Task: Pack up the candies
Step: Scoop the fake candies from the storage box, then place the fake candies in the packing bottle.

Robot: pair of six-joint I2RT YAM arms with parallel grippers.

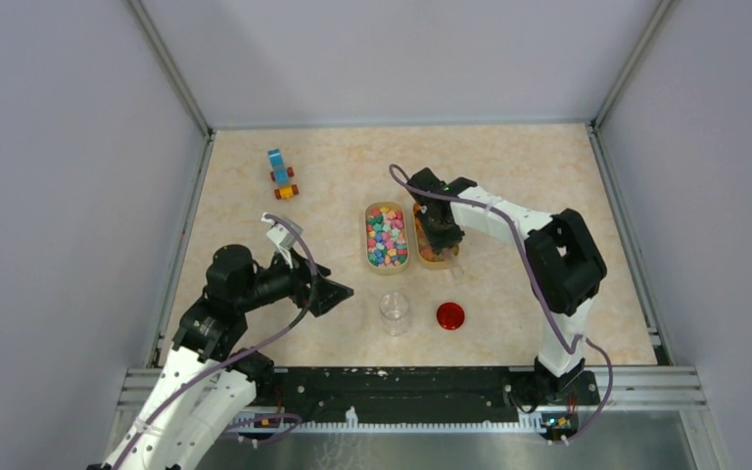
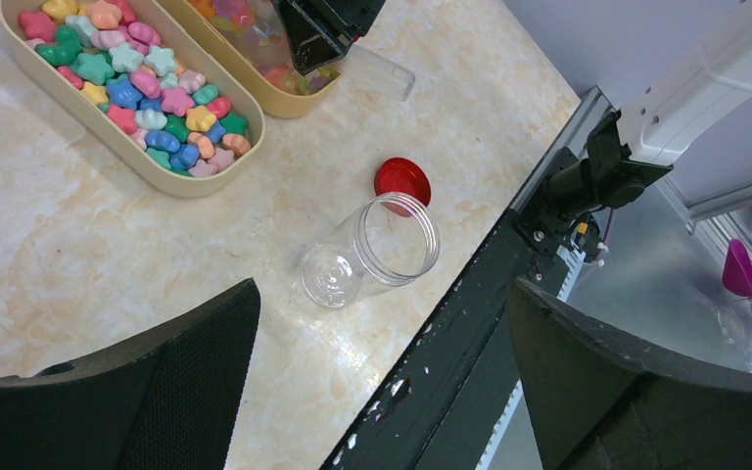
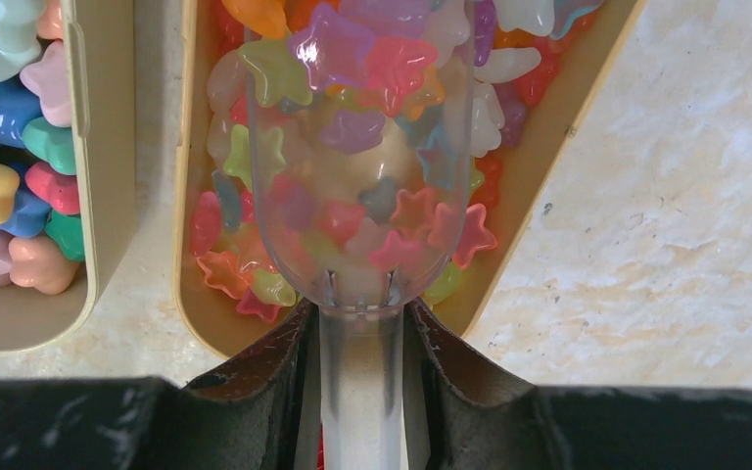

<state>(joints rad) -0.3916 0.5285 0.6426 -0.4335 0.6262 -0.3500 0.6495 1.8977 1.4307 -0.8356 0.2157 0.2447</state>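
Observation:
The candies are small star-shaped pieces in two beige oblong trays. Opaque pastel candies (image 1: pixel 387 237) fill the left tray (image 2: pixel 108 157). Translucent candies (image 3: pixel 470 235) lie in the right tray (image 3: pixel 548 147). My right gripper (image 3: pixel 360 323) is shut on the handle of a clear plastic scoop (image 3: pixel 357 147), which lies in the right tray with several candies (image 3: pixel 392 64) in its bowl. My left gripper (image 1: pixel 338 292) is open and empty, just left of an upright, empty clear jar (image 1: pixel 395 312). In the left wrist view the jar (image 2: pixel 372 255) shows beyond the open fingers (image 2: pixel 186 372).
A round red lid (image 1: pixel 449 315) lies flat right of the jar. A blue-and-orange toy block vehicle (image 1: pixel 281 174) stands at the far left. The table's black front rail (image 2: pixel 470 333) runs close to the jar. Walls enclose three sides.

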